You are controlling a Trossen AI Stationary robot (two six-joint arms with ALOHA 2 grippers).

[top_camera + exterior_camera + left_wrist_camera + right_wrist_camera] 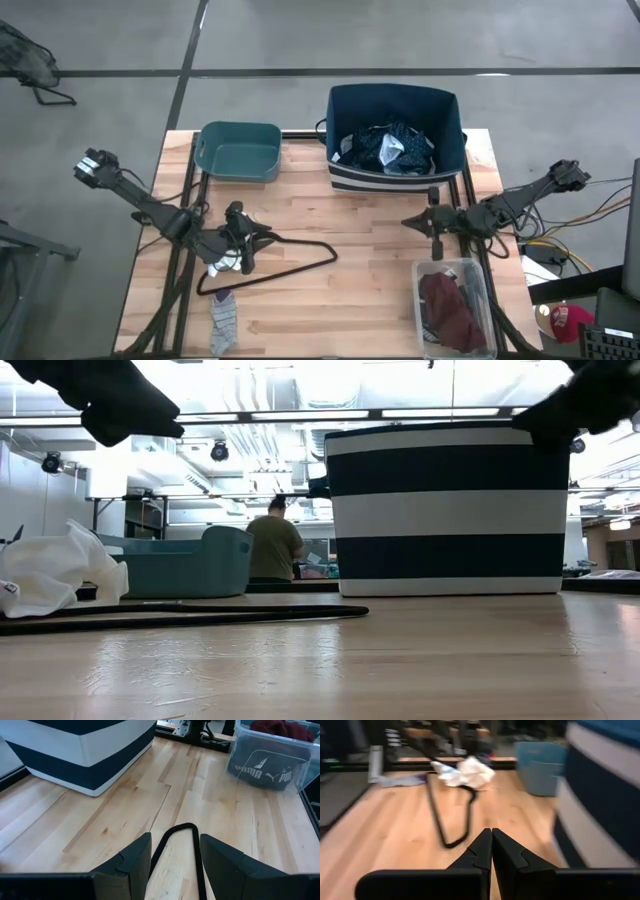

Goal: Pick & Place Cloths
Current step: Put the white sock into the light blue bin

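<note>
A crumpled white cloth [226, 264] [50, 574] [465, 772] lies on the wooden table, partly on a thin black hanger [290, 262] [200, 616] [452, 815]. A grey sock [222, 320] [400, 781] lies flat near the table's near edge. Navy patterned cloths [392, 150] fill the striped basket [340, 178] [450, 510]. A maroon piece [450, 312] and a black piece [270, 767] sit in a clear container [478, 275] [240, 750]. My left gripper [240, 232] [175, 840] hangs open above the hanger, beside the white cloth. My right gripper [432, 222] [491, 834] is shut, above bare table between basket and container.
A teal bin [240, 152] [190, 565] [540, 762] stands at the table's far side, left of the striped basket. Bare wood [370, 290] stretches across the middle of the table. A person [275, 546] stands in the room beyond the table.
</note>
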